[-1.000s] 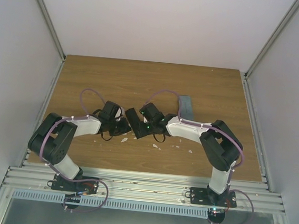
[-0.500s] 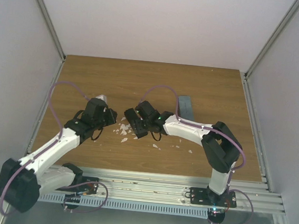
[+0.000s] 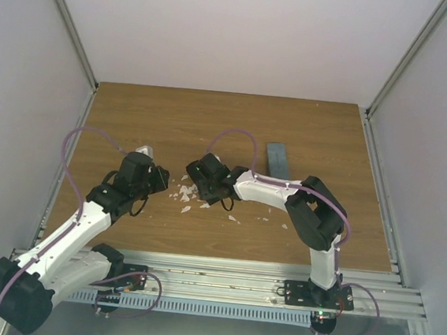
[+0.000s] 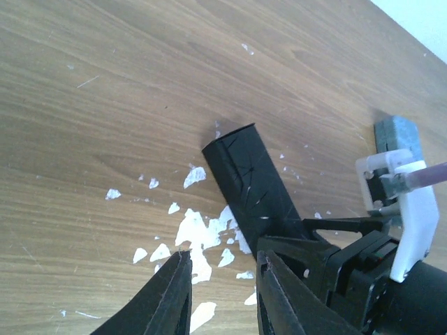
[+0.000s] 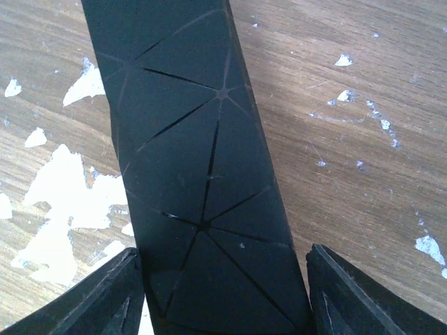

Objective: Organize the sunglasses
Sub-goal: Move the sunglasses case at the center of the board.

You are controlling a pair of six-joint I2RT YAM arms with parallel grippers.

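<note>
Right wrist view: the right fingers (image 5: pixel 84 300) closely flank a black case (image 5: pixel 202 174); whether they pinch it, I cannot tell. The left fingers (image 4: pixel 167 300) stand slightly spread, empty.

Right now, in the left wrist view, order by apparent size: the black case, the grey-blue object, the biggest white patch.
1. black case
2. biggest white patch
3. grey-blue object: farther away and partly hidden by the other arm, so its rank against the patch is unsure.
</note>
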